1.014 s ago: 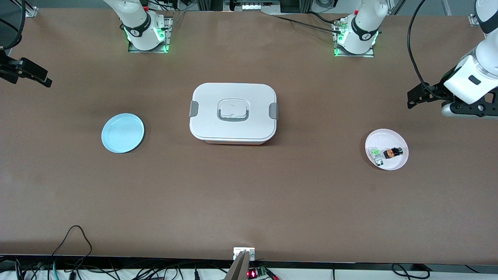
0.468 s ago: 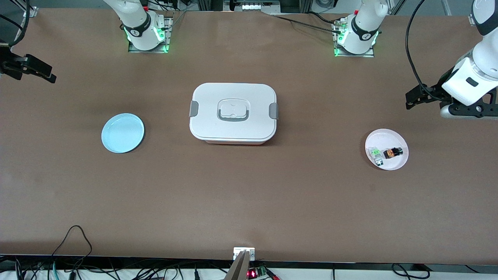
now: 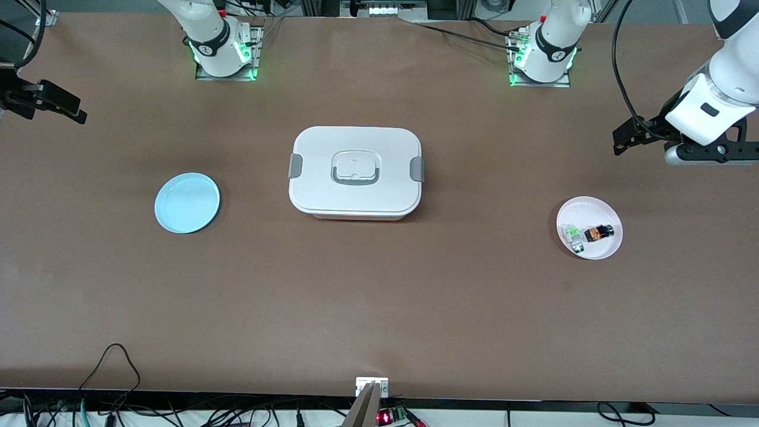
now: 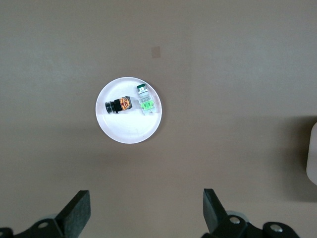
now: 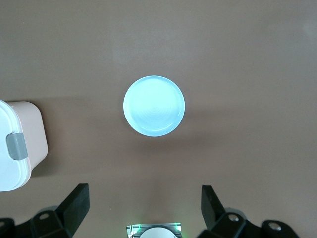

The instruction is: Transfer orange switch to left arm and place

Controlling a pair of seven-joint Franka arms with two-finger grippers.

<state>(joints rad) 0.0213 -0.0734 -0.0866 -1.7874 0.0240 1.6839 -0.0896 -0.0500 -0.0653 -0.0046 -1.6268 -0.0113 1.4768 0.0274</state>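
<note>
The orange switch is a small black block with orange markings. It lies on a small white plate toward the left arm's end of the table, and shows in the left wrist view on the plate. The white lidded box stands mid-table. My left gripper is open and empty, high over bare table beside the white plate; its own view shows the jaws wide apart. My right gripper is open and empty over the right arm's end of the table, also seen in its own view.
A clear-white component with green parts lies beside the switch on the same plate. An empty light-blue plate lies toward the right arm's end. The box edge shows in both wrist views. Cables hang at the front edge.
The left hand has drifted toward the bases' side of the table and slightly inward. The right gripper has shifted a little inward. Nothing on the table has moved.
</note>
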